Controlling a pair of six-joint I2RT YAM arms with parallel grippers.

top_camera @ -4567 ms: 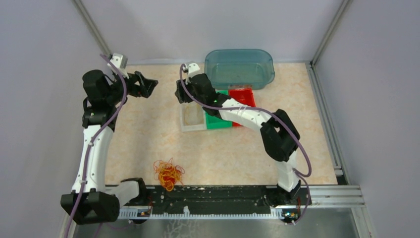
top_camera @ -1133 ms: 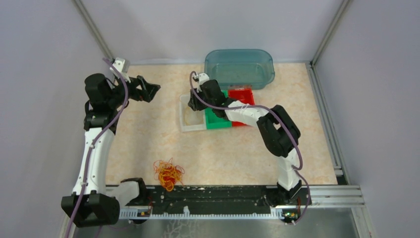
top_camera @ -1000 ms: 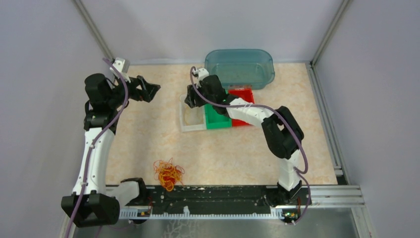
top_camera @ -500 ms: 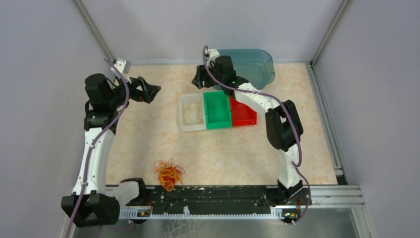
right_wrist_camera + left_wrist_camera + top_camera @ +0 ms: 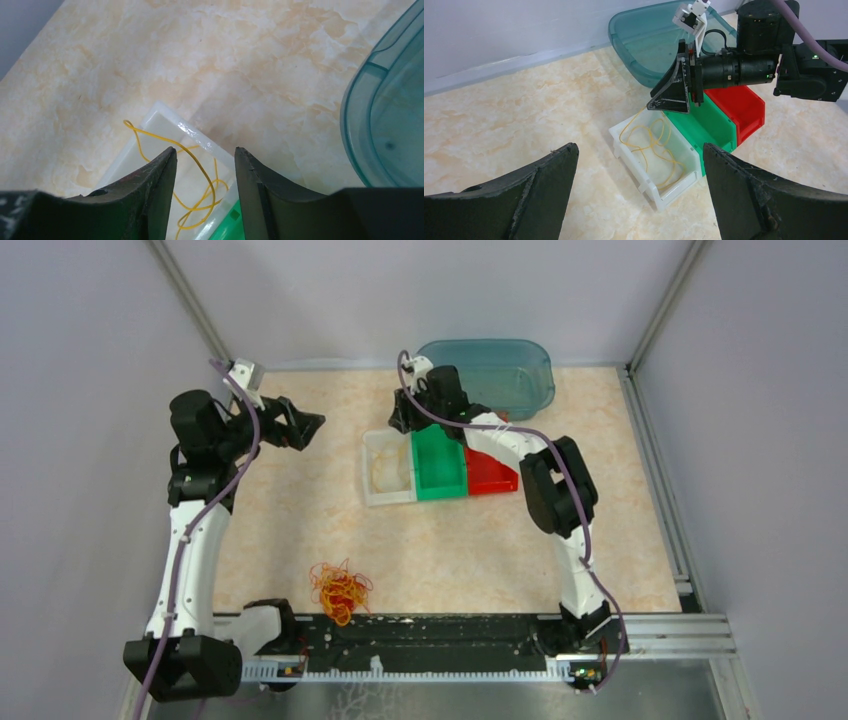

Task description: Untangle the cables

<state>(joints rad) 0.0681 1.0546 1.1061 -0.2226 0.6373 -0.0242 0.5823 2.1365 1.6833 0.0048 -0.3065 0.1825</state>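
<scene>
Overhead, beige marbled tabletop (image 5: 290,510), pale lilac walls (image 5: 80,360), cables (image 5: 340,591) clumped

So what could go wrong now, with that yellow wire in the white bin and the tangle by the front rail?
Two things, possibly. The thin yellow wire pokes over the rim of the white plastic bin and passes between the right arm's fingers; if it catches there, a retreating arm might drag it out. The red-and-orange tangle of wires lies close to the black front rail, so pulling one strand could haul the whole clump along or snag it.
</scene>
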